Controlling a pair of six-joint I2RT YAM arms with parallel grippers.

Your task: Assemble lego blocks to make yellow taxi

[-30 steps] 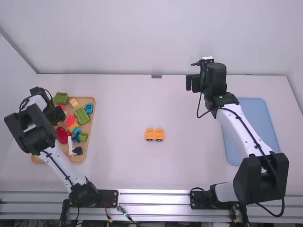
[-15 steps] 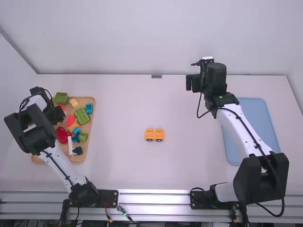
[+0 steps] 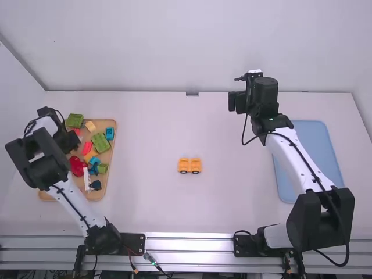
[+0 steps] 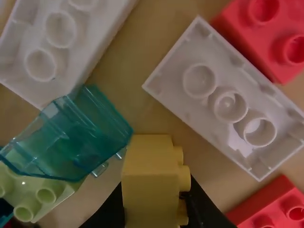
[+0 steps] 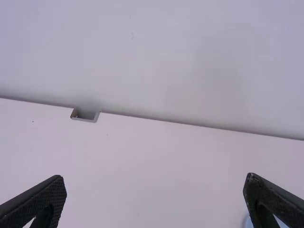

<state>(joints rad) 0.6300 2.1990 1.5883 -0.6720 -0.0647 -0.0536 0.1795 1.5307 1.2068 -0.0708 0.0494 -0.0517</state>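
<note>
Yellow wheeled taxi piece, boxy, smooth, sits mid-surface. Left hand, at tan tray, pinches a glossy, studded yellow block. Near that: translucent teal block, angular; white block, hollow side showing, round tubes inside; red studded block. Right hand, fingers spread wide, textured pads, above the surface's far part. Flat blue tray, rounded corners, right side.

How things lie on my worktop
Blocks lie in the board-like tray by my left edge, the flat tray by my right, the block build between them
</note>
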